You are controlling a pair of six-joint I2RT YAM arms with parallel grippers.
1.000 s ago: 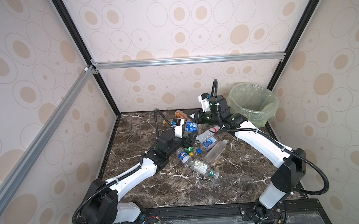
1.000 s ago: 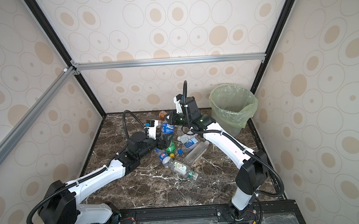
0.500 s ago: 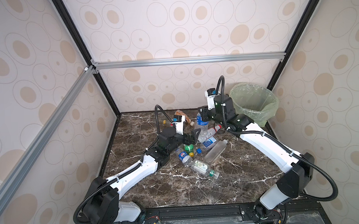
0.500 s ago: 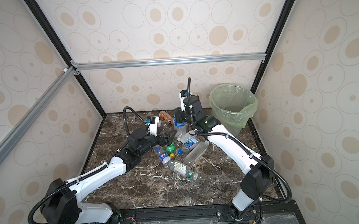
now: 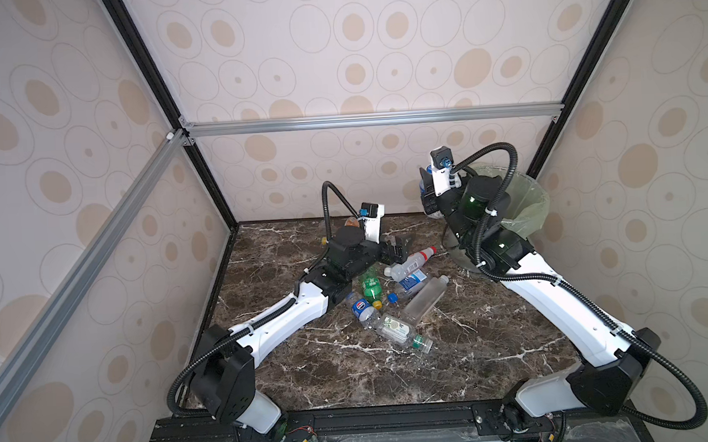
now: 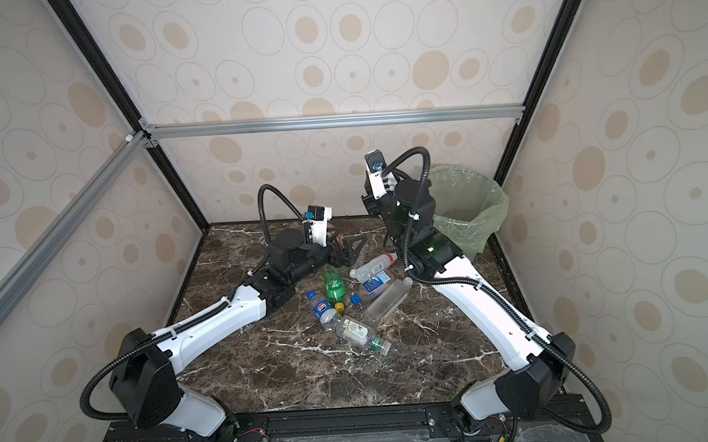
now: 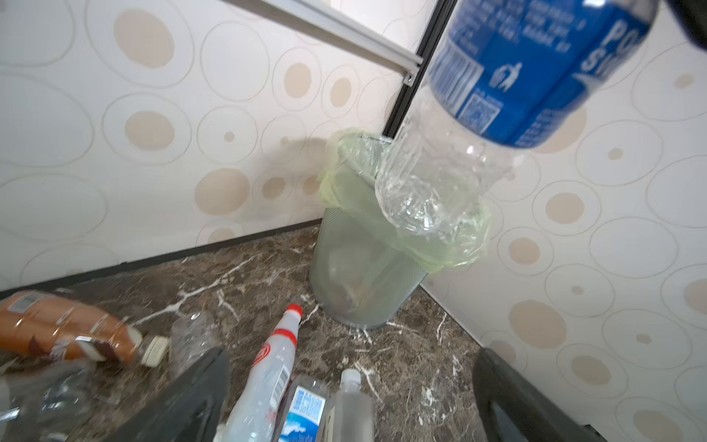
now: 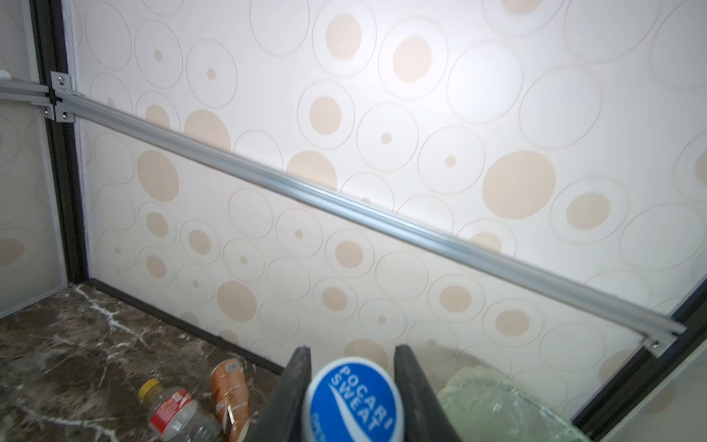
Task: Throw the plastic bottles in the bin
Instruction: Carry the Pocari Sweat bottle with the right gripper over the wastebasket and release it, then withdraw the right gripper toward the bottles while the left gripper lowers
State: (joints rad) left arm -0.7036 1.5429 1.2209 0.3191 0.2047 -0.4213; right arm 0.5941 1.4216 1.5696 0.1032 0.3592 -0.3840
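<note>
I'm looking down on one marble table [image 5: 455, 362] with one bin [image 5: 528, 204] at the upper right, its green bag folded over the rim. Two arms are in.

My right gripper [image 5: 428, 193] is raised in the upper middle of both top views, just left of the bin's rim. It is clamped on one Pocari Sweat bottle [image 7: 528, 76]. The right wrist view shows a finger on each side of the bottle.

My left gripper [image 5: 399, 244] sits low at centre, jaws spread wide, holding nothing.

In the open cluster at centre I count six bottles lying down:
- one green bottle [image 5: 370, 281]
- one red-capped bottle [image 5: 410, 262]
- one pale-blue-labelled bottle [image 5: 413, 282]
- one plain clear bottle [image 5: 425, 299]
- one blue-capped bottle [image 5: 361, 309]
- one green-capped bottle [image 5: 399, 332]

Near the back wall are one brown-labelled bottle [image 7: 65, 329] and one yellow-capped bottle [image 8: 172, 413]. That makes at least eight on the table, since the left arm may hide more.

A second ago the Pocari Sweat bottle stood low between both grippers. Since then the right gripper has lifted it towards the bin, and the left gripper has let go and opened.
</note>
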